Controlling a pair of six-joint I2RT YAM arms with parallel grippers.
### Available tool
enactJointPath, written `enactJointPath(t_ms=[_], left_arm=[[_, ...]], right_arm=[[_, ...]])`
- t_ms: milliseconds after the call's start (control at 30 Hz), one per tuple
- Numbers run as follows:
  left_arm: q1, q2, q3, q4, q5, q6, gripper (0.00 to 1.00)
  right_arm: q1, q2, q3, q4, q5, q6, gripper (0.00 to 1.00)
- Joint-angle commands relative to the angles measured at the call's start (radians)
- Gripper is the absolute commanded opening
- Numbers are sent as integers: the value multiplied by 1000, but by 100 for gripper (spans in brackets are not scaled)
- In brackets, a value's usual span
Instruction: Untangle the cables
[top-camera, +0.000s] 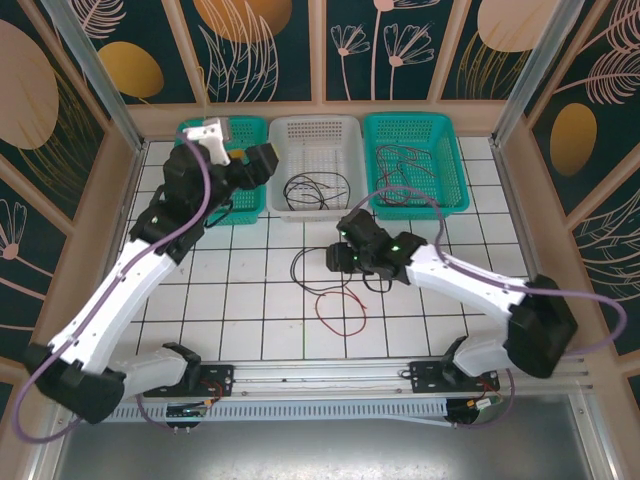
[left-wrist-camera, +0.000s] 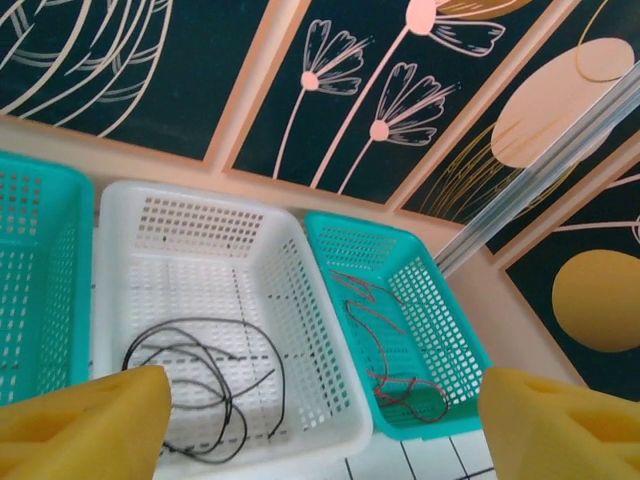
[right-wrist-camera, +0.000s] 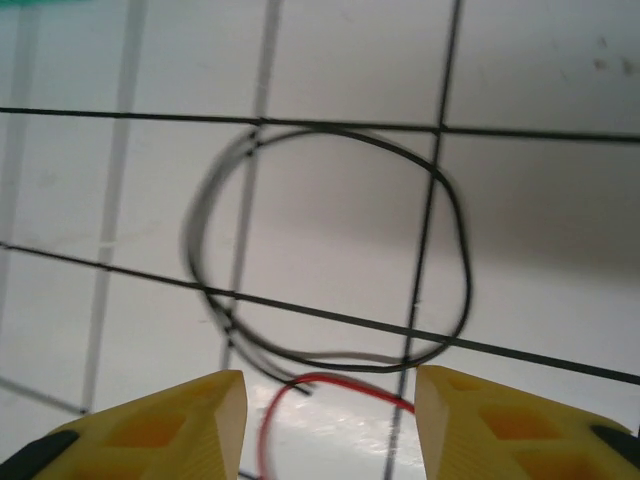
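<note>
A black cable lies in a loop on the tiled table, and a red cable loops just in front of it. My right gripper hangs over the black loop. In the right wrist view this gripper is open; the black cable lies ahead of the fingertips and the end of the red cable lies on the table between them, ungripped. My left gripper is open and empty above the baskets. Below it, a black cable lies in the white basket, and a reddish cable lies in the teal basket.
Three baskets line the far edge: a teal basket at the left partly under my left arm, the white basket in the middle, another teal basket at the right. Patterned walls close the cell in behind and at the sides.
</note>
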Motion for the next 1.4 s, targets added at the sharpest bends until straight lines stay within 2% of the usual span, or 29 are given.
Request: enactJointPath(t_ms=[0, 200, 333, 533, 800, 867, 900, 1133, 1367], left_arm=[[1, -53, -106, -30, -30, -5, 75], [1, -96, -226, -41, 20, -53, 63], [1, -84, -265, -29, 70, -80, 61], [1, -71, -263, -24, 88, -78, 60], [1, -72, -248, -34, 81, -64, 59], [1, -69, -237, -38, 77, -55, 60], [1, -67, -237, -40, 74, -49, 60], [1, -37, -165, -39, 82, -13, 62], [1, -27, -151, 69, 208, 49, 72]], right_arm=[[11, 59, 9, -77, 112, 66, 46], [9, 206, 47, -92, 125, 121, 44], [8, 271, 62, -87, 120, 136, 40], [-1, 312, 65, -45, 104, 138, 36], [-26, 332, 24, -24, 60, 144, 15], [-27, 331, 22, -33, 73, 140, 5], [-28, 325, 26, -40, 83, 141, 1], [-6, 104, 100, -48, 170, 42, 0], [127, -61, 258, -145, 372, -178, 0]])
